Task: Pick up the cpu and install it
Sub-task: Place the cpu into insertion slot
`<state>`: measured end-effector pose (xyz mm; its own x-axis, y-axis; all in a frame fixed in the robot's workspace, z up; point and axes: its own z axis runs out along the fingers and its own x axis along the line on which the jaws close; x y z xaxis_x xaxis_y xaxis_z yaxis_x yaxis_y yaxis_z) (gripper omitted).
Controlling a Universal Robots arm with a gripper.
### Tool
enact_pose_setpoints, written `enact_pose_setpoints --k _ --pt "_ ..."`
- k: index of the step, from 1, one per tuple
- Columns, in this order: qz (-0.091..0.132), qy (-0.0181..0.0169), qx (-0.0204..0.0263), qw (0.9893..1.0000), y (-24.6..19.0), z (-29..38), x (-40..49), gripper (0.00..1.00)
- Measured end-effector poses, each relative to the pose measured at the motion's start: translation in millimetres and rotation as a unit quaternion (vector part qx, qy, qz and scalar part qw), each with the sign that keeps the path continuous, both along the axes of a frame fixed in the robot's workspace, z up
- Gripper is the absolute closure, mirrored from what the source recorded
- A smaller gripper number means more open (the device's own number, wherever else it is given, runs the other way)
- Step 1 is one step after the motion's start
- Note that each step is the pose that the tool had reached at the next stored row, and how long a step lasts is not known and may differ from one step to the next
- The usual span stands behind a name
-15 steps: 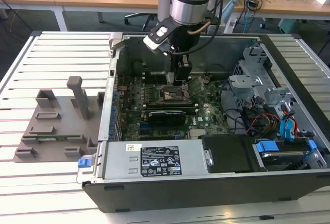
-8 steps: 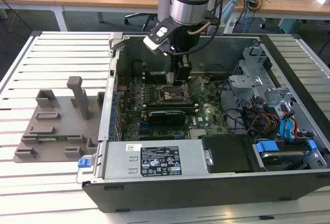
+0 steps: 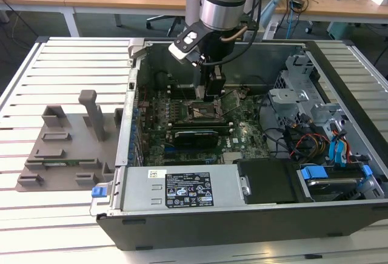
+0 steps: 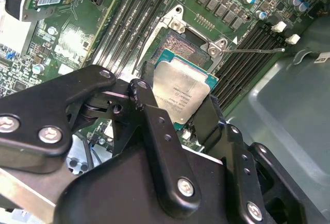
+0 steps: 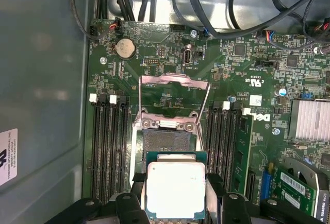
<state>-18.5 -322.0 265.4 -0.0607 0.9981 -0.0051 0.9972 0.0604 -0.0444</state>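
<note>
My gripper (image 3: 213, 91) reaches down into the open computer case, above the motherboard. It is shut on the cpu (image 4: 183, 92), a flat square chip with a pale silver top and a green rim, held by two opposite edges between the black fingers (image 4: 146, 103). In the first wrist view the cpu (image 5: 175, 189) hovers just off the open socket (image 5: 168, 140), overlapping one of its edges. The socket's metal load plate (image 5: 173, 82) is swung up and its latch lever stands out to the side. In the exterior view the socket (image 3: 202, 113) lies just below the gripper.
Black memory slots (image 5: 109, 147) flank the socket on both sides. A long black card (image 3: 195, 135) lies nearer the power supply (image 3: 182, 189). Cables and drive cages (image 3: 309, 118) crowd the exterior view's right. A grey fixture (image 3: 66, 139) sits outside the case at its left.
</note>
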Motion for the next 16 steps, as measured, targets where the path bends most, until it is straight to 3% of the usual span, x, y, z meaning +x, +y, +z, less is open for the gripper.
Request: enact_pose_setpoints --k 11,16 --pt "0.0 0.0 -0.0002 1.0 0.0 -6.4 0.0 0.45" --pt "0.0 0.0001 -0.0003 1.0 4.7 -8.8 -0.1 0.45"
